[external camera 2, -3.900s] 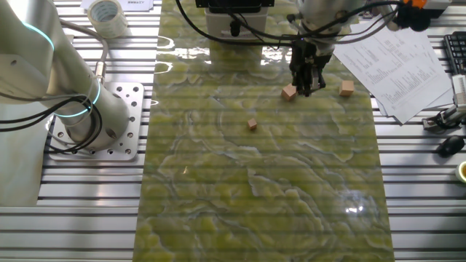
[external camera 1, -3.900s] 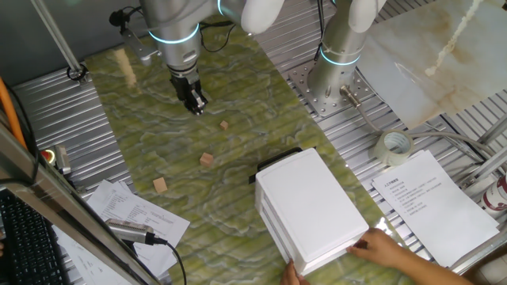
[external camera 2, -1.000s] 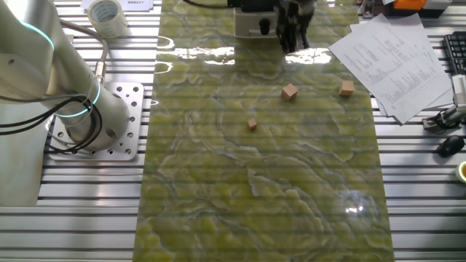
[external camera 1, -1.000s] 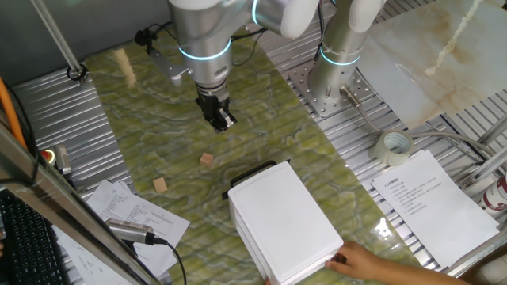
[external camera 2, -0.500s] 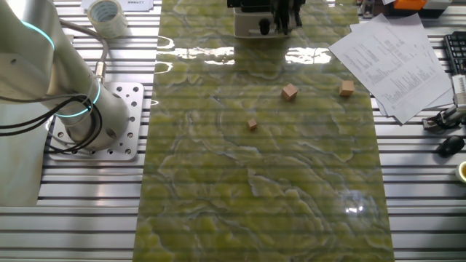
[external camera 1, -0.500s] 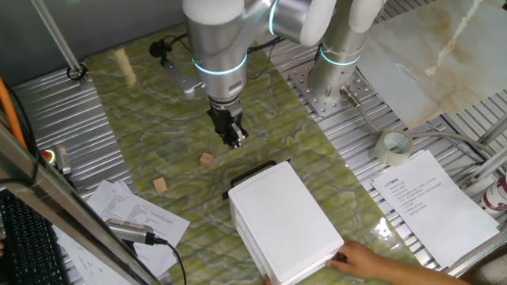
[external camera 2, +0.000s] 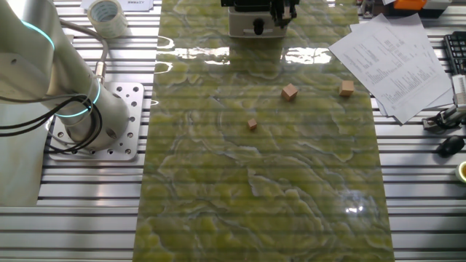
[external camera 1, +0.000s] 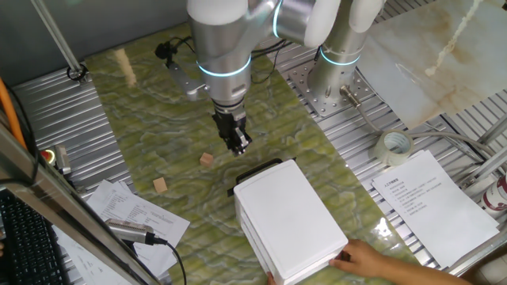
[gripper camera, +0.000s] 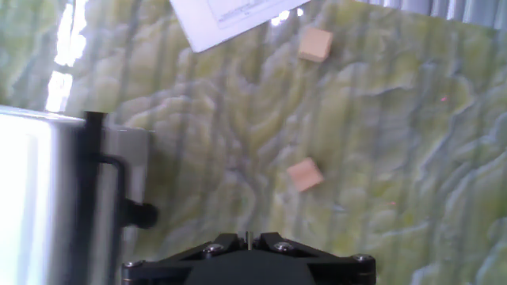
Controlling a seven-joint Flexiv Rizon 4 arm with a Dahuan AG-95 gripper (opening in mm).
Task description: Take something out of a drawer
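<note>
The white cabinet [external camera 1: 290, 218] stands on the green mat, its drawer pushed in, with the black bar handle [external camera 1: 255, 169] facing my gripper. The inside of the drawer is hidden. My gripper [external camera 1: 238, 145] hangs well above the mat, a short way in front of the handle, with its jaws together and nothing between them. In the hand view the handle [gripper camera: 98, 194] is at the left, and two light-brown wooden cubes [gripper camera: 304, 175] [gripper camera: 315, 44] lie on the mat ahead. The other fixed view shows three such cubes, one of them [external camera 2: 290, 92] nearest the cabinet [external camera 2: 254, 22].
A person's hand [external camera 1: 371, 257] holds the cabinet's back corner. Two wooden cubes [external camera 1: 207, 159] [external camera 1: 161, 185] lie to the left of the gripper. Printed papers [external camera 1: 432, 202] and a tape roll [external camera 1: 394, 147] lie off the mat on the right. The second arm's base [external camera 1: 337, 75] stands behind.
My gripper has moved across the mat toward the cabinet's handle. The hand slid the cabinet leftward along the mat, then shifted it slightly.
</note>
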